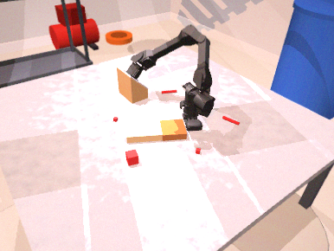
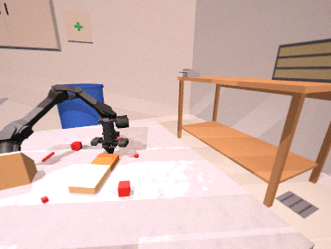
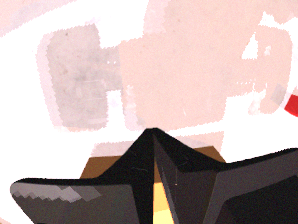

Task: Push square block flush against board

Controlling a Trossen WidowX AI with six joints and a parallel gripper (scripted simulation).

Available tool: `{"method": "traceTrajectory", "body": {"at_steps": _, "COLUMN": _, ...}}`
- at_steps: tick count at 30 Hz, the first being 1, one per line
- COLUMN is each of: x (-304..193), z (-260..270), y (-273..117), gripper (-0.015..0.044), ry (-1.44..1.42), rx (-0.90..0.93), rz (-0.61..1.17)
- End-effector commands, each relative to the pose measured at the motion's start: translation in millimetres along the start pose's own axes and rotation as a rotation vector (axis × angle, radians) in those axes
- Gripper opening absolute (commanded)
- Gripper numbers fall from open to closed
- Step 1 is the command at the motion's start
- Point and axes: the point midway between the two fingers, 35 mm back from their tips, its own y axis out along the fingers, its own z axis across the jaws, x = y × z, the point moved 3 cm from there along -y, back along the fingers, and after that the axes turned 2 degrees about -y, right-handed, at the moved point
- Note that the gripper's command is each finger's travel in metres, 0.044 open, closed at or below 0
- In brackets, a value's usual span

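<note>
The orange square block (image 1: 174,129) (image 2: 105,160) lies flat on the table, and its left side touches the right end of the long tan board (image 1: 144,138) (image 2: 89,179). My gripper (image 1: 193,125) (image 2: 110,149) (image 3: 152,133) is shut and empty, with its fingertips down at the table, right at the block's right side. In the wrist view the closed fingers cover most of the block (image 3: 102,164), and only a brown strip of it shows behind them.
A tan wedge-shaped box (image 1: 131,86) (image 2: 15,170) stands behind the board near the arm's base. A red cube (image 1: 131,157) (image 2: 123,188) lies in front of the board. Small red bits (image 1: 230,119) (image 1: 169,92) (image 1: 197,151) lie scattered around.
</note>
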Motion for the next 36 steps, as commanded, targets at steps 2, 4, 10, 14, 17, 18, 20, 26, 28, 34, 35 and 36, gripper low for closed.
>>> {"method": "traceTrajectory", "body": {"at_steps": 2, "x": 9, "z": -1, "y": -1, "gripper": 0.0, "ry": 0.001, "rx": -0.003, "rz": 0.001}}
{"method": "traceTrajectory", "body": {"at_steps": 4, "x": 13, "z": -2, "y": -1, "gripper": 0.0, "ry": 0.001, "rx": -0.003, "rz": 0.001}}
{"method": "traceTrajectory", "body": {"at_steps": 10, "x": 23, "z": -2, "y": -1, "gripper": 0.0, "ry": 0.001, "rx": -0.003, "rz": 0.0}}
{"method": "traceTrajectory", "body": {"at_steps": 14, "x": 29, "z": -2, "y": -1, "gripper": 0.0, "ry": 0.0, "rx": -0.003, "rz": -0.001}}
{"method": "traceTrajectory", "body": {"at_steps": 17, "x": 34, "z": -1, "y": -1, "gripper": 0.0, "ry": 0.0, "rx": -0.003, "rz": -0.001}}
{"method": "traceTrajectory", "body": {"at_steps": 18, "x": 35, "z": -1, "y": -1, "gripper": 0.0, "ry": 0.0, "rx": -0.003, "rz": -0.001}}
{"method": "traceTrajectory", "body": {"at_steps": 20, "x": 38, "z": -1, "y": -1, "gripper": 0.0, "ry": 0.0, "rx": -0.003, "rz": -0.001}}
{"method": "traceTrajectory", "body": {"at_steps": 26, "x": 36, "z": -2, "y": -28, "gripper": 0.0, "ry": -0.001, "rx": -0.002, "rz": 0.001}}
{"method": "traceTrajectory", "body": {"at_steps": 28, "x": 36, "z": -1, "y": -53, "gripper": 0.0, "ry": 0.0, "rx": -0.003, "rz": 0.001}}
{"method": "traceTrajectory", "body": {"at_steps": 34, "x": 36, "z": 0, "y": -56, "gripper": 0.0, "ry": 0.0, "rx": -0.004, "rz": 0.0}}
{"method": "traceTrajectory", "body": {"at_steps": 35, "x": 35, "z": -3, "y": -52, "gripper": 0.0, "ry": 0.012, "rx": -0.01, "rz": -0.005}}
{"method": "traceTrajectory", "body": {"at_steps": 36, "x": 34, "z": -4, "y": -52, "gripper": 0.0, "ry": 0.028, "rx": -0.011, "rz": -0.005}}
